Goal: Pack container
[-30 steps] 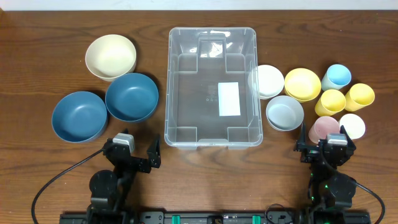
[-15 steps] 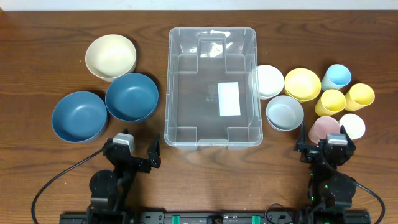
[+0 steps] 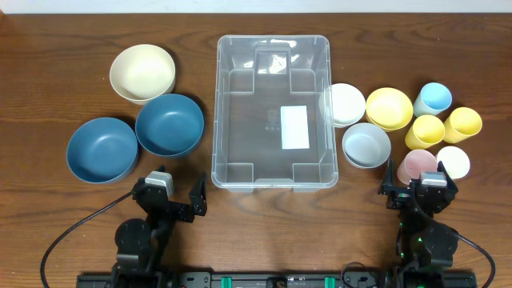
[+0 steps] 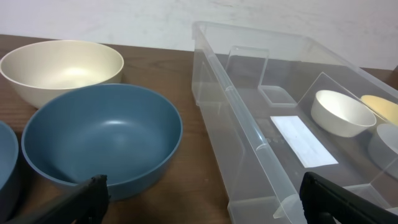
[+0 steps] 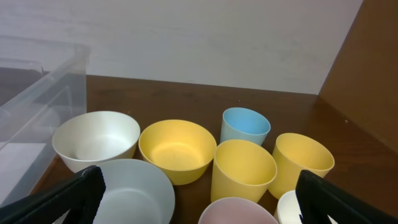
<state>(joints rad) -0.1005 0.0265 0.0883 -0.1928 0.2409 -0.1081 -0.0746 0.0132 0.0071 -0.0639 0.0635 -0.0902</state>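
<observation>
Dark brown wooden table (image 3: 64, 48) carries all items, with a pale wall behind it in both wrist views. At centre stands the container (image 3: 218, 120), a large clear rectangular bin, upright and open-topped, with a white label (image 3: 294, 127) on its bottom and nothing inside. To its left sit three bowls: a cream bowl (image 3: 142, 72) furthest back, a dark blue bowl (image 3: 169, 124) just beside the bin's left wall, and a second blue bowl (image 3: 102, 150) nearer the left edge, touching or almost touching the first. To the container's right, a white bowl (image 3: 346, 104) sits against the bin's right rim, a yellow bowl (image 3: 389, 108) is just beside it, and a pale grey bowl (image 3: 366, 146) lies in front of both. Further right stand five upright cups in a close group: a light blue cup (image 3: 433, 99), two yellow cups (image 3: 425, 131) (image 3: 462, 124), a pink cup (image 3: 417, 166) and a white cup (image 3: 453, 162). Left gripper (image 4: 202, 200) hovers well above the table at the near edge, facing the gap between the dark blue bowl and the bin; its fingers are spread wide and hold nothing. Right gripper (image 5: 202, 196) hovers well above the table at the near edge facing the cups and small bowls, likewise spread wide and holding nothing. Neither gripper touches any item.
</observation>
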